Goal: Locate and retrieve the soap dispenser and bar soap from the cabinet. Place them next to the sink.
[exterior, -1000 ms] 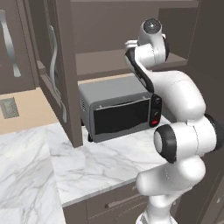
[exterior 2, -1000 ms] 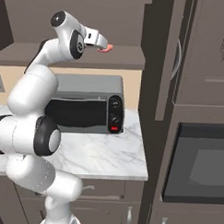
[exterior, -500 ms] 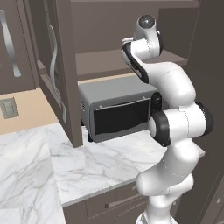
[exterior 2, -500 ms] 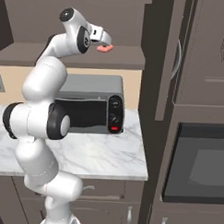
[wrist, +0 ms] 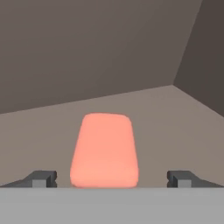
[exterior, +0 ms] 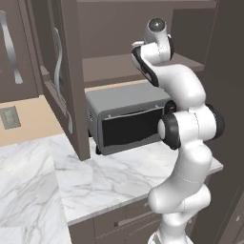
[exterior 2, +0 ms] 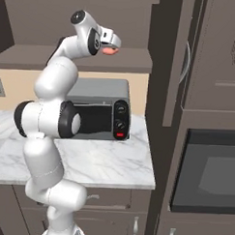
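From my left base camera, I saw the cabinet [exterior: 71, 86] with its door swung open and a curved silver handle [exterior: 58, 62] on it, then the grey toaster oven [exterior: 126, 119] on the marble counter [exterior: 57, 176], and the arm reaching up over the oven toward the cabinet shelf [exterior: 114, 66].

From the right base camera, the gripper [exterior 2: 112, 43] was raised at shelf height, just above the bar soap [exterior 2: 110, 51], which lay on the shelf [exterior 2: 127, 59] at the gripper's tip. Below it sat the toaster oven [exterior 2: 98, 109] with two knobs and a red button on its right panel; I could read no writing on it. To the right was a dark wall oven [exterior 2: 206, 176].

Through the hand camera, the bar soap [wrist: 105, 151] lay flat on the shelf, centred between the two fingertips [wrist: 41, 179]. The fingers stood wide apart, one on each side of the bar, clear of it, gripping nothing.
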Available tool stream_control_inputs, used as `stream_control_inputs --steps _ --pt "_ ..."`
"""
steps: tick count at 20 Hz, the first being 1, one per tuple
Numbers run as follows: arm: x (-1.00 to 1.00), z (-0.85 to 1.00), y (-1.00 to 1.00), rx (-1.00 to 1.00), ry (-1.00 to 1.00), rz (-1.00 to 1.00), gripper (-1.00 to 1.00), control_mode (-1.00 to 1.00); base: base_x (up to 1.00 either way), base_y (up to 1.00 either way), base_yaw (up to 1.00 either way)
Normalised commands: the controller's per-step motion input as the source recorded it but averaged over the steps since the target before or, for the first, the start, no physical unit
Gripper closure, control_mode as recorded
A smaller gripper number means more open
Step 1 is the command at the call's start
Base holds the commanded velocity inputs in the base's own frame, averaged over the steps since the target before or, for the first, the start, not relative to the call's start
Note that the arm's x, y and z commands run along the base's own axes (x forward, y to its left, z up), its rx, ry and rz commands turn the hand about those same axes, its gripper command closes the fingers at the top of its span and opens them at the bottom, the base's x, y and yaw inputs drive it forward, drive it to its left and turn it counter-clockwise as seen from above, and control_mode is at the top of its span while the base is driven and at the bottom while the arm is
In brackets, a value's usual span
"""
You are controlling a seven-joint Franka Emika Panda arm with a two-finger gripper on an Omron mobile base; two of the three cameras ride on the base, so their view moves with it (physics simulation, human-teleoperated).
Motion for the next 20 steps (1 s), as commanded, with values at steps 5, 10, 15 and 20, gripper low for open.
stream_control_inputs --steps 5,10,15,20 --pt "0.35 -0.13 -0.03 0.0 0.04 0.0 -1.0 -1.0 0.0 0.0 0.0" --pt "0.24 -0.21 0.0 0.0 0.02 0.0 -1.0 -1.0 0.0 0.0 0.0" --pt "0.16 -0.14 0.0 0.0 0.0 0.0 -1.0 -1.0 0.0 0.0 0.0" --pt "0.13 -0.12 0.01 0.0 0.0 0.0 1.0 -1.0 0.0 0.0 0.0"
